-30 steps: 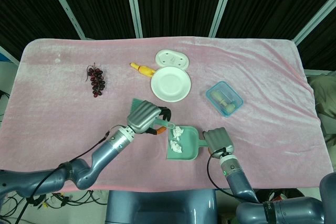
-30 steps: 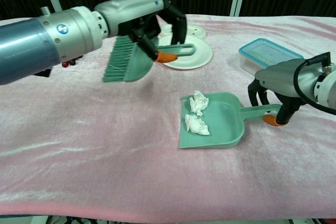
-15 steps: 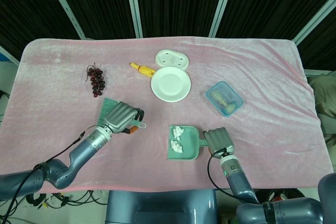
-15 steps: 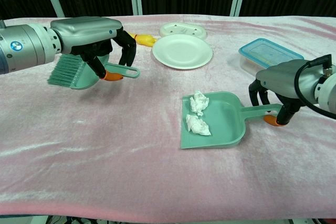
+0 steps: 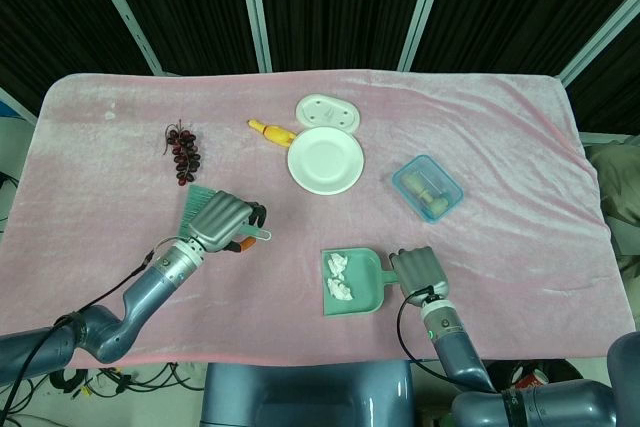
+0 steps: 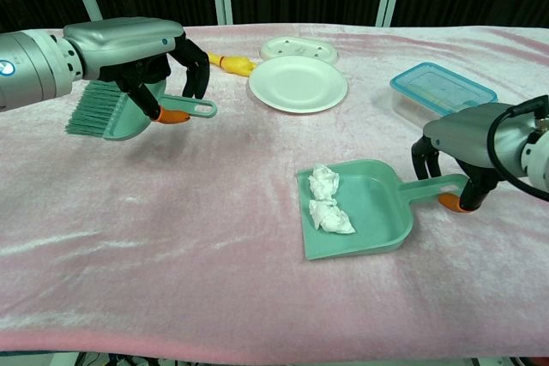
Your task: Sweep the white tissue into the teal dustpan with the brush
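Observation:
The teal dustpan (image 5: 358,288) (image 6: 374,225) sits near the table's front edge with two white tissue wads (image 5: 340,277) (image 6: 328,203) inside it at its open end. My right hand (image 5: 420,272) (image 6: 463,139) grips the dustpan's handle. My left hand (image 5: 222,222) (image 6: 129,45) holds the teal brush (image 6: 107,113) by its handle, well to the left of the dustpan and above the cloth, bristles (image 5: 193,202) pointing left.
A pink cloth (image 5: 100,147) covers the table. A white plate (image 5: 325,159), a white soap dish (image 5: 327,111) and a yellow toy (image 5: 270,131) lie at the back centre. Dark grapes (image 5: 183,152) are at back left. A blue lidded box (image 5: 427,188) stands right.
My left hand carried the brush from beside the dustpan away to the left. The right hand drew the dustpan with the tissue slightly nearer the front edge.

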